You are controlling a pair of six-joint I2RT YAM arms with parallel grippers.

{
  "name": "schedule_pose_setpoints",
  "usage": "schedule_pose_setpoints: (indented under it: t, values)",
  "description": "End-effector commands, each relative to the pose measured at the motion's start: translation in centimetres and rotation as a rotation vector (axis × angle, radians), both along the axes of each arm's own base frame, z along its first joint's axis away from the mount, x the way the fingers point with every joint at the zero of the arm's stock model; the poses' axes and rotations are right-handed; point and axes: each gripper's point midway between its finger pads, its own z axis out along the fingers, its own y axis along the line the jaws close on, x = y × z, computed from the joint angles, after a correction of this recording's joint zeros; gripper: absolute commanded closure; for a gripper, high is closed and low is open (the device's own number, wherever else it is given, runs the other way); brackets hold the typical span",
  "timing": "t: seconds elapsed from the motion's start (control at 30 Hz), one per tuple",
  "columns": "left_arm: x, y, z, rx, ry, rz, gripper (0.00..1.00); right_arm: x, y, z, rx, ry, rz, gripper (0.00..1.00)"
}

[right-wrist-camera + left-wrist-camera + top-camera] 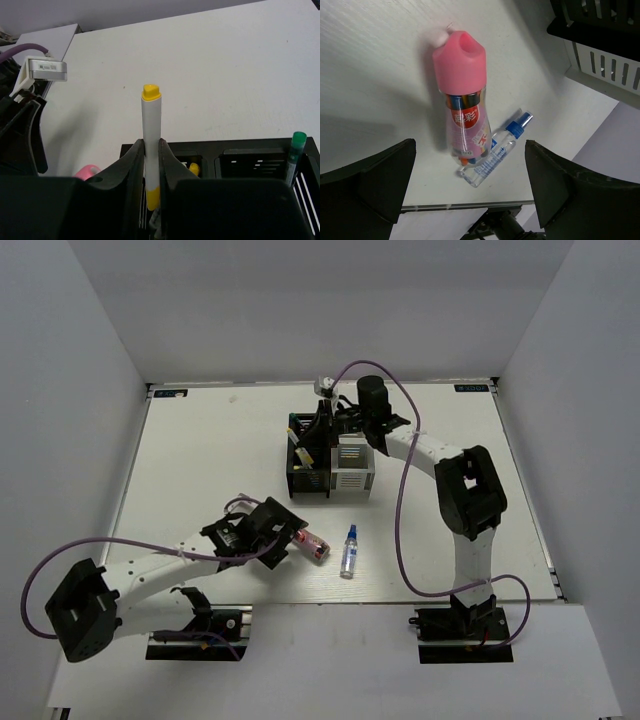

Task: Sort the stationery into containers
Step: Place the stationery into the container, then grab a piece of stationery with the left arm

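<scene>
Top view: the left pincer (283, 530) gapes wide. The pink cylinder (311, 545) lies on the tabletop (200, 450) just to its lower right, and this arm is far nearer. Left wrist view: the cylinder's long axis runs up the frame, cap pointing away, between the spread fingers (370, 185). Right wrist view: the right pincer (151, 150) clasps a white pen (151, 120) upright, yellow tip up, above the black cup (250, 160).
</scene>
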Motion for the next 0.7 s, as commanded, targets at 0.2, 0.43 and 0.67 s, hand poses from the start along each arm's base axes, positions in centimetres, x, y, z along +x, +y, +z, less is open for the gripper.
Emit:
schedule_pose_setpoints:
  t: [0.2,0.43,0.67]
  values:
    - [1.0,-2.0,0.3,-0.008,0.016,0.05,0.0,1.3,-1.4,0.8,0.0,-0.09,-0.017,0.19]
    - [1.0,-2.8,-1.1,0.079,0.066,0.035,0.0,-0.6,-5.1,5.5,-0.006,-0.071,-0.06,0.1]
    - [1.5,-3.5,-2.5,0.198,0.149,0.071,0.07,-6.2,-11.4,7.4,-0.102,0.024,-0.174,0.1]
